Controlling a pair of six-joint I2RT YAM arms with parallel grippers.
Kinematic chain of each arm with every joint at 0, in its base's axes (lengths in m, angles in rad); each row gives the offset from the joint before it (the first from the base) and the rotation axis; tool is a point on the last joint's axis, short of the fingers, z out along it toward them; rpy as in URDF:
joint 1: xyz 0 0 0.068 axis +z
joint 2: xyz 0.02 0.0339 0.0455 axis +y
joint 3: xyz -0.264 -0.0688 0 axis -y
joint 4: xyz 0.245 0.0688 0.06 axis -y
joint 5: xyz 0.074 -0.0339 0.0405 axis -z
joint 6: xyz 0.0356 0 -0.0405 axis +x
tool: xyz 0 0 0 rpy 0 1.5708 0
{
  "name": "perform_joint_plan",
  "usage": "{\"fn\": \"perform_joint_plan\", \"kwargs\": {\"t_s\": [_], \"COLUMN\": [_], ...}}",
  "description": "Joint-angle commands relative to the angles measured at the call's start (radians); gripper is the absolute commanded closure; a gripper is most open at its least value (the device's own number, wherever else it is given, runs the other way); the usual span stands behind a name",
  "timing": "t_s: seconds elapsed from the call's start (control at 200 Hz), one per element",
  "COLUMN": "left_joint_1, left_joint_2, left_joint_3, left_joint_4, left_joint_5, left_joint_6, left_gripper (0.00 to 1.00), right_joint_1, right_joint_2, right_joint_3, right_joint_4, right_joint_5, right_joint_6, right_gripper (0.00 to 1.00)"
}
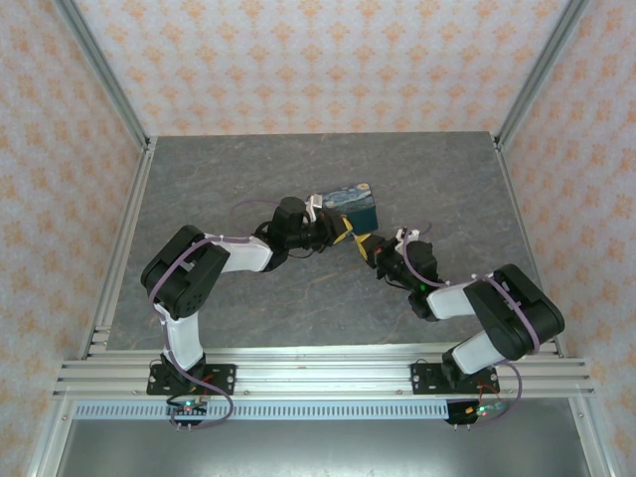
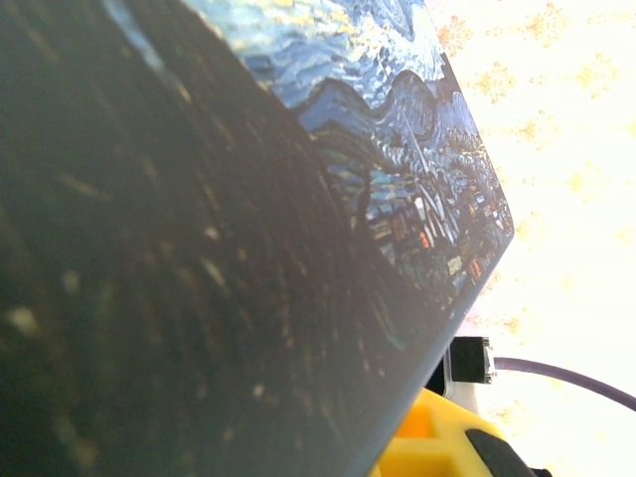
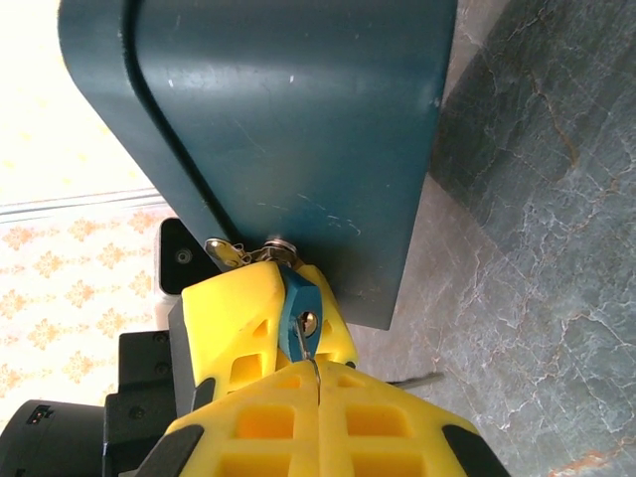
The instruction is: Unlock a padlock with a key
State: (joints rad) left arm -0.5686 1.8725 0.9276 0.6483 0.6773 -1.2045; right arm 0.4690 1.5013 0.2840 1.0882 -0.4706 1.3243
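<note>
Two tools meeting at the box [image 3: 278,119]. Left tool [image 1: 338,231] clamped around the padlock [image 3: 295,310], close against the box's latch. Right tool [image 3: 316,397] pinched shut on the key [image 3: 312,366], just off the box's front, tip at the keyhole. Likely light, stiff, slippery; best held by the flat head and turned gently.
</note>
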Motion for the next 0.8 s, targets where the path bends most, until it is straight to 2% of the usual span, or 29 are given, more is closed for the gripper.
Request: {"fn": "perform_joint_plan", "kwargs": {"t_s": [0.0, 0.38, 0.796], "left_joint_1": [-0.001, -0.001, -0.001], "left_joint_2": [-0.03, -0.03, -0.036], "left_joint_3": [-0.005, -0.001, -0.006], "left_joint_4": [0.067, 0.067, 0.128], "left_joint_5": [0.025, 0.028, 0.044], "left_joint_6": [-0.017, -0.019, -0.088], "left_gripper": [1.0, 1.0, 1.0], "right_joint_1": [0.007, 0.007, -0.001], "right_joint_2": [0.022, 0.038, 0.079], "right_joint_3": [0.035, 0.047, 0.046], "right_joint_4": [0.066, 0.082, 0.15], "right_joint_5": [0.004, 0.003, -0.02], "right_joint_6": [0.011, 0.013, -0.087], "right_gripper": [1.0, 1.0, 1.0]}}
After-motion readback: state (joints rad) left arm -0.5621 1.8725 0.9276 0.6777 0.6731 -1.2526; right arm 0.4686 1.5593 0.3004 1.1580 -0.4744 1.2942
